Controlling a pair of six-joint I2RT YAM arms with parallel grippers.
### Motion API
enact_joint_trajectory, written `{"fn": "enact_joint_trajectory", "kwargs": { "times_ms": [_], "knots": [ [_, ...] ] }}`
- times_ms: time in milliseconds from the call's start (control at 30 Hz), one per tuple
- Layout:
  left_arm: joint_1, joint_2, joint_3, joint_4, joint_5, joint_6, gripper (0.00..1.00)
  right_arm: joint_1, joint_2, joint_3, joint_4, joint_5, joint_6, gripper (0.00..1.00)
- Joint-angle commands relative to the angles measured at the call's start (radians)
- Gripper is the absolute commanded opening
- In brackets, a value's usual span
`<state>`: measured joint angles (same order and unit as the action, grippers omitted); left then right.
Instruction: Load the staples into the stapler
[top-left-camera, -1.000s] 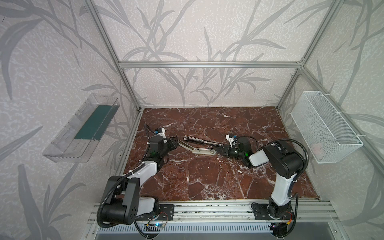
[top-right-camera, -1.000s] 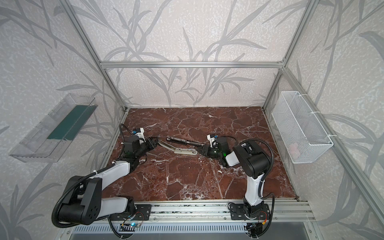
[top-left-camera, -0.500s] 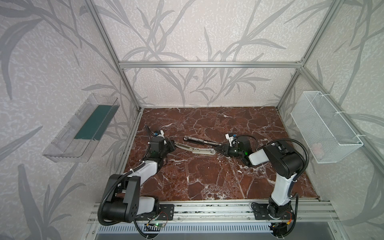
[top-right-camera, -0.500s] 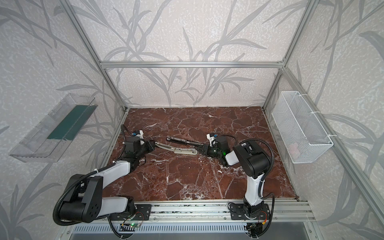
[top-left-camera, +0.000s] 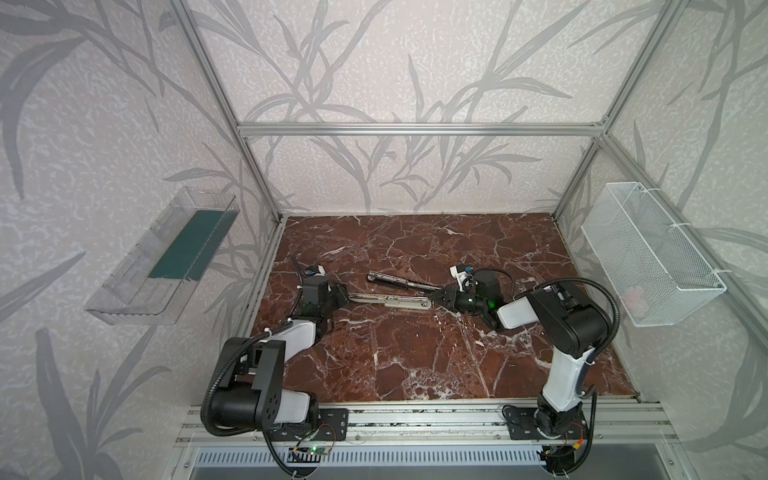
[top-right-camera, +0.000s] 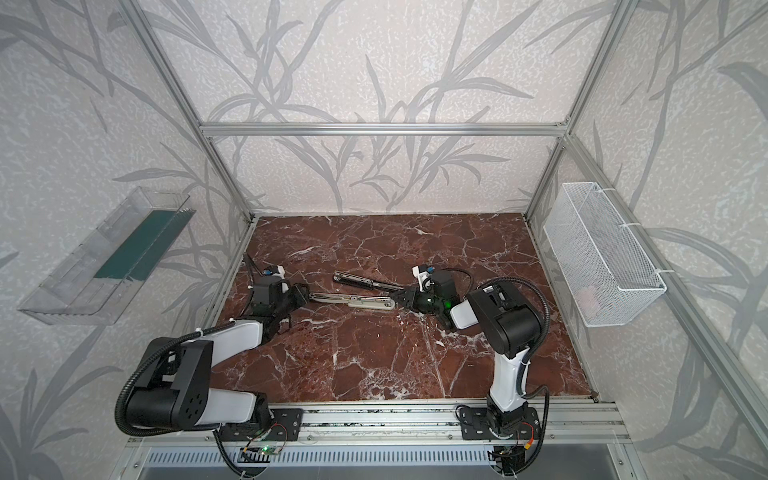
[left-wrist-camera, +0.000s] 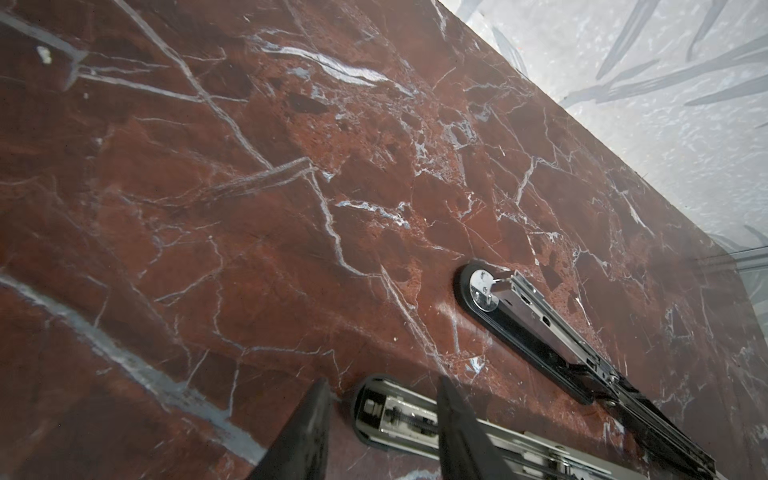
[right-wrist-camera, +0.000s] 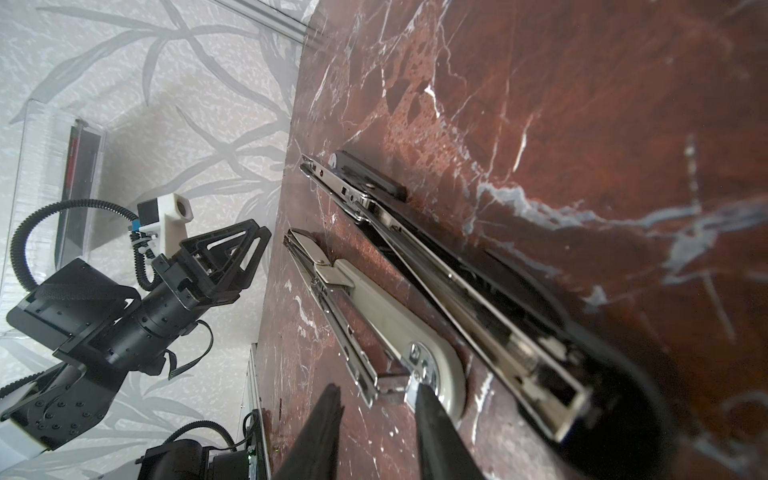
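Arms: left arm (top-left-camera: 297, 338) and right arm (top-left-camera: 569, 320), black joint housings, white link shells.
Hoses: black corrugated hose (right-wrist-camera: 83, 203) along each arm.
Wrist camera: white block (right-wrist-camera: 166, 220), blue connector.
Light: green LED (top-left-camera: 491, 303) on the right wrist.
Jaws: black, tapered.

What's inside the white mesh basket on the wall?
A small pale pink thing lies in the white mesh basket, at its near end; the mesh blurs it beyond identifying.

Mid-frame is blocked in both top views: black stapler (top-left-camera: 401, 282) and beige stapler (top-left-camera: 390, 300) laid open, only a narrow wedge left between. Beige ends are boxed in by left gripper (top-left-camera: 344, 296) and right gripper (top-left-camera: 434, 298). Table (top-left-camera: 415, 365) front and back are left passable.
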<state>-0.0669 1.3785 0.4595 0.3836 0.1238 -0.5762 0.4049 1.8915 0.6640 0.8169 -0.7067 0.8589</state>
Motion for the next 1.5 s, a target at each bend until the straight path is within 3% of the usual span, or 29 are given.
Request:
{"fn": "enact_joint_trajectory", "kwargs": {
  "times_ms": [0,233,367,567,600,633,667,800,1033,1200,1467],
  "knots": [
    [0.006,-0.087,0.030,-0.054,-0.007,-0.015,0.46,-0.004,-0.109,0.047,-0.168,0.009,-0.077,0.32],
    [-0.027,-0.268,0.088,-0.244,0.108,-0.062,0.52,-0.003,-0.341,0.213,-0.784,0.143,-0.370,0.33],
    [-0.107,-0.309,0.086,-0.315,0.148,-0.080,0.53,-0.003,-0.379,0.272,-0.965,0.208,-0.453,0.33],
    [-0.356,-0.255,0.073,-0.305,0.085,-0.109,0.59,-0.002,-0.444,0.275,-1.085,0.326,-0.481,0.38],
    [-0.393,-0.230,0.073,-0.288,0.082,-0.113,0.65,-0.001,-0.455,0.282,-1.117,0.365,-0.489,0.43],
    [-0.423,-0.203,0.080,-0.276,0.082,-0.117,0.70,-0.002,-0.463,0.288,-1.145,0.409,-0.497,0.65],
    [-0.450,-0.173,0.091,-0.264,0.093,-0.113,0.71,-0.004,-0.469,0.292,-1.165,0.448,-0.505,0.67],
    [-0.531,-0.083,0.165,-0.296,0.082,-0.064,0.72,-0.053,-0.431,0.326,-1.198,0.498,-0.498,0.68],
    [-0.613,0.001,0.244,-0.314,0.083,-0.026,0.66,-0.098,-0.225,0.462,-1.219,0.474,-0.481,0.64],
    [-0.640,0.017,0.264,-0.359,0.085,-0.003,0.64,-0.118,-0.076,0.549,-1.225,0.425,-0.469,0.55],
    [-0.648,0.054,0.278,-0.360,0.090,0.001,0.64,-0.118,0.034,0.597,-1.244,0.378,-0.461,0.54]
  ]
}}
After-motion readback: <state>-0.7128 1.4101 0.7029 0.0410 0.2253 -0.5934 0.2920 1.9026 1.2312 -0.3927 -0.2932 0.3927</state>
